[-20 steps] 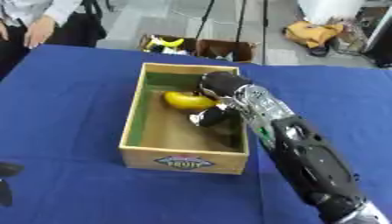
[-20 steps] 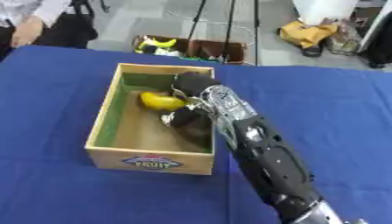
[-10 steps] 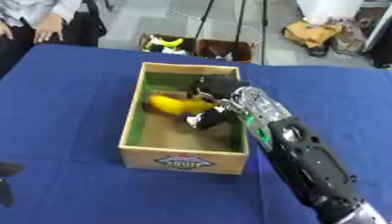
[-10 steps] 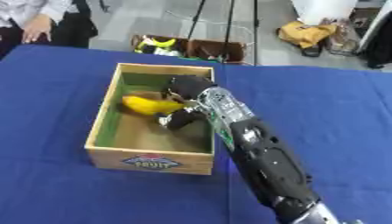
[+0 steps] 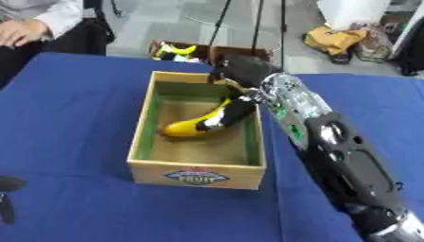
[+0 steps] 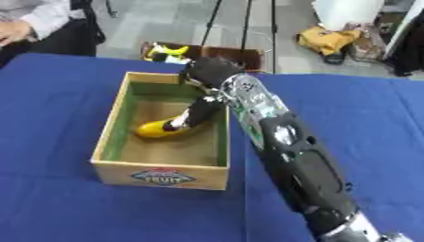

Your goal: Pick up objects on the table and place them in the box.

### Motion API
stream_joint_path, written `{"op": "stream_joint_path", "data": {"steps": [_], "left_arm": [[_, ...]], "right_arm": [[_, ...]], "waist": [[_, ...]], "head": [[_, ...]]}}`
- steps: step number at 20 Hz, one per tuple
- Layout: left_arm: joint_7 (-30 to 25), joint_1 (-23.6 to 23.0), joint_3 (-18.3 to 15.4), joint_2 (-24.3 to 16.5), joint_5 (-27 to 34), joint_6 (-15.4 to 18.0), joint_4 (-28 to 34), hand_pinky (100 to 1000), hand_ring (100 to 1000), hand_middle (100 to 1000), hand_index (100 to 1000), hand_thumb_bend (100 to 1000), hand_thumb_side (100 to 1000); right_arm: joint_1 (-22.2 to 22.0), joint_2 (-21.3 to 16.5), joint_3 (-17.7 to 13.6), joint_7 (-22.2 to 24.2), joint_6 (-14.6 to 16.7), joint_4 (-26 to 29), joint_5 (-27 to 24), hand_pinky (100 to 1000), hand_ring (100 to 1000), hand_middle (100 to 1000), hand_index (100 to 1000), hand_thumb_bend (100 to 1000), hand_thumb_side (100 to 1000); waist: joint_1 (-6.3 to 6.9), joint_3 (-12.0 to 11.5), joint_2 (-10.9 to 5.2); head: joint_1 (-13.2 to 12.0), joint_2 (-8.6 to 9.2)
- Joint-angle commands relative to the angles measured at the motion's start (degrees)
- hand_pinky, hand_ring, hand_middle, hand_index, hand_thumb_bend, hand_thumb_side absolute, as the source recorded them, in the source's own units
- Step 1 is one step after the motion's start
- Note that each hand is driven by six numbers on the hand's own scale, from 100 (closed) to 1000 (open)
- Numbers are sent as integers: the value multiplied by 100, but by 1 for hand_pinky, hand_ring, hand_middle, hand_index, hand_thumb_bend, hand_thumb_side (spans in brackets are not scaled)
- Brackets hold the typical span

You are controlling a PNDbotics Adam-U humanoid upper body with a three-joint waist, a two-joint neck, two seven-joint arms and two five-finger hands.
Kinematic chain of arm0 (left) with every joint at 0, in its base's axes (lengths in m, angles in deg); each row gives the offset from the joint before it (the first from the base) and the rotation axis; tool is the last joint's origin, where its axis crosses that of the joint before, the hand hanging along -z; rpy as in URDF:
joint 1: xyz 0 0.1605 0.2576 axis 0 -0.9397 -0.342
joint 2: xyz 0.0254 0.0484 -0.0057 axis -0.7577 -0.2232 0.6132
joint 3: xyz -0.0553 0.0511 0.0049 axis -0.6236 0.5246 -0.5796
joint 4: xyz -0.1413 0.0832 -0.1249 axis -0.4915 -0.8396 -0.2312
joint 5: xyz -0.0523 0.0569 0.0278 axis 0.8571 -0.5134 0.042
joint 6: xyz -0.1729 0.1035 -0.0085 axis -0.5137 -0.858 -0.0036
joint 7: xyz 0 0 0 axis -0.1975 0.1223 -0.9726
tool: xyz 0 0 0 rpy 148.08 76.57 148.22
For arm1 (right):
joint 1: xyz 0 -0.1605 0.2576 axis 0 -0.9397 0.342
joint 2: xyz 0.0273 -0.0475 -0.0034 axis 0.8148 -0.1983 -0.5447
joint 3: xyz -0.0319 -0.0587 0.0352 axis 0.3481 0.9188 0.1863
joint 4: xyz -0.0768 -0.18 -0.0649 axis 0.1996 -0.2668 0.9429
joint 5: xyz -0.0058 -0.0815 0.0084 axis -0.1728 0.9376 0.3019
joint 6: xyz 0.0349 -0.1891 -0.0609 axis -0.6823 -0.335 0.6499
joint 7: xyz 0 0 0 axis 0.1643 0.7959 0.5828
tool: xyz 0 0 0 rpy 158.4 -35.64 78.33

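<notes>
- My right hand [image 5: 240, 71] reaches over the far right corner of the wooden box [image 5: 141, 137], its thumb stretched down into the box.
- The banana [image 5: 186, 126] lies on the box floor, its upper end under my thumb; my fingers look open, not curled round it.
- My left hand [image 5: 6, 189] barely shows at the lower left edge; I cannot tell its fingers.
- The box sits on the blue table [image 5: 66, 94].
</notes>
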State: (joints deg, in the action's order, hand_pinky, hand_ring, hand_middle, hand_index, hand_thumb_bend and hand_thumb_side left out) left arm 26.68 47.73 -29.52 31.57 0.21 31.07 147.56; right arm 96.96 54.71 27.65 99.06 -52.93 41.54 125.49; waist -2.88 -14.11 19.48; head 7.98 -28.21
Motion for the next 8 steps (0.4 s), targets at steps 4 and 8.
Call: {"op": "stream_joint_path", "data": {"steps": [4,8], "left_arm": [[37,-29,-47,-108,15,-5,112,252,601,487,574,100,953],[69,-49,-64,-111,12,3,112,253,600,487,574,100,949]], "right_arm": [[-118,-782,-397,-277,-610,1578,-1264,794,859,661,803,430,1000],[-677,-1270,-612,-749,-1375,2613,-1905,774,832,625,769,343,1000]], "waist": [[87,103,-180],[159,216,-210]], "head": [[-160,-90],[-287,-128]]}}
